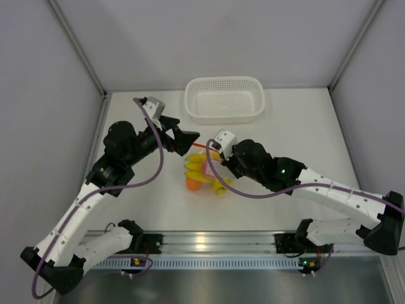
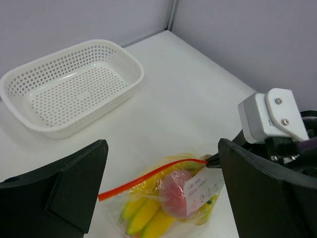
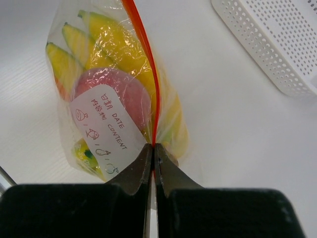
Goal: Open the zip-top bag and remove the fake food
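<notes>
Right gripper (image 3: 153, 149): jaws pinched tight on one end of the orange-red zip strip (image 3: 142, 54). This anchors the zip-top bag (image 3: 171, 119), likely so the mouth can be pulled apart.

Left gripper (image 1: 183, 142): spread wide and holding nothing, hovering near the strip's far end. Apparently lining up the opposing grab.

Bag lies at centre of the top view, below the white basket (image 1: 224, 98). Strip looks closed. Fake food inside: yellow bananas (image 3: 106, 37) and a pink peach (image 3: 124, 89), partly behind a handwritten label (image 3: 104, 126).

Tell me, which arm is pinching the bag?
The right arm: its jaws are shut on the bag's red zip strip. The left arm's jaws are wide open, holding nothing.
</notes>
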